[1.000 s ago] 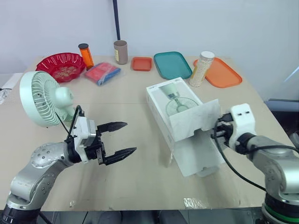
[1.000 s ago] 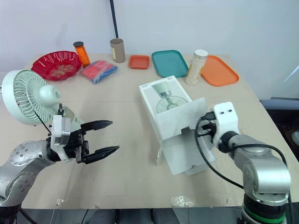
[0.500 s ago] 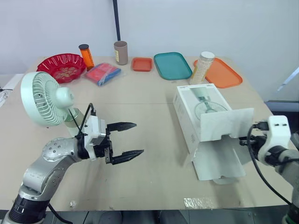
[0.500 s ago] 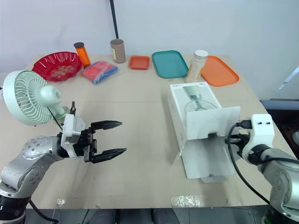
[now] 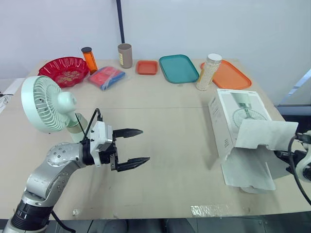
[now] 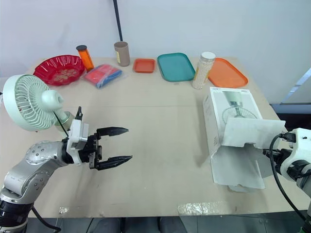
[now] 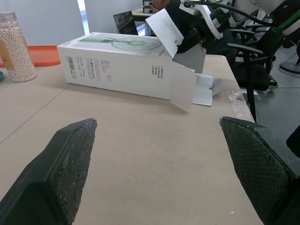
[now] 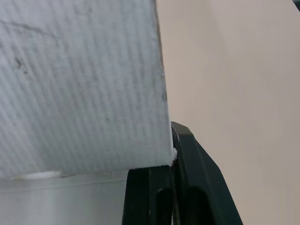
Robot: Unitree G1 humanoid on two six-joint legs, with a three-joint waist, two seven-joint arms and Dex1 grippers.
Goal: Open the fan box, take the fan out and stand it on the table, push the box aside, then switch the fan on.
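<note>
At nine o'clock on the surface (image 5: 170, 107), the fan (image 5: 46, 104) is seen upright, out of its packaging. Just toward four o'clock of it, the left claw (image 5: 145, 145) is held released, fingers spread, clear of everything. At three o'clock the fan box (image 5: 238, 114) is set near the edge, its flap (image 5: 265, 133) apparently pinched in the clenched right claw (image 8: 172, 161). The push-aside step is judged nearly finished. Next, the flap is to be let go, and the fan's switch, not made out here, is to be found and pressed.
</note>
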